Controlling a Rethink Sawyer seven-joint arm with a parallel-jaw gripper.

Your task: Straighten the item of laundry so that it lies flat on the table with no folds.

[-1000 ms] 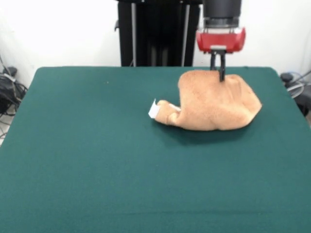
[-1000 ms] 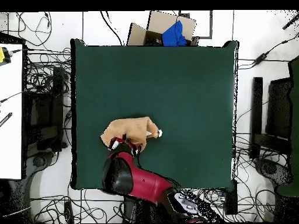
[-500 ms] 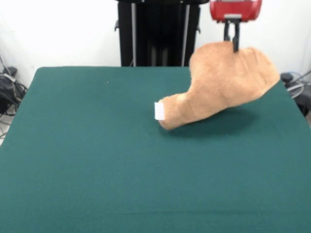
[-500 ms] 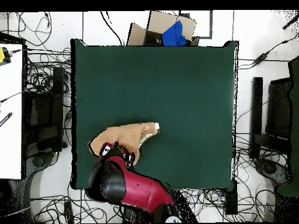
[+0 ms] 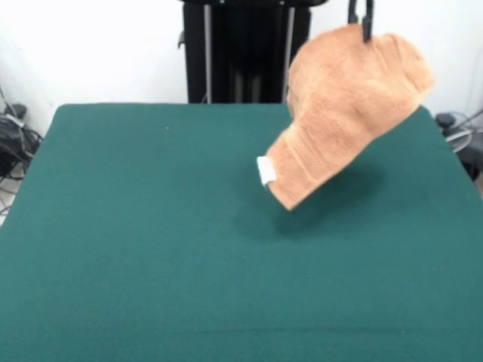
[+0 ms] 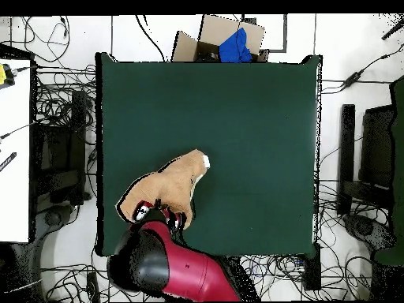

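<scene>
You have a cardboard box (image 6: pixel 207 38) on the floor just past one short edge of the work surface in the overhead view, with a blue cloth (image 6: pixel 235 46) bunched in it. Loose black cables (image 6: pixel 63 102) lie tangled over the pale floor on both long sides and along the bottom edge. A white bench (image 6: pixel 14 150) stands at the picture's left, carrying a small yellow tool (image 6: pixel 7 74) near its top corner. Dark equipment stands (image 6: pixel 364 158) sit at the right. In the front view, you see a white wall (image 5: pixel 98 45) behind everything and more cables (image 5: pixel 15 139) piled at the left edge.
</scene>
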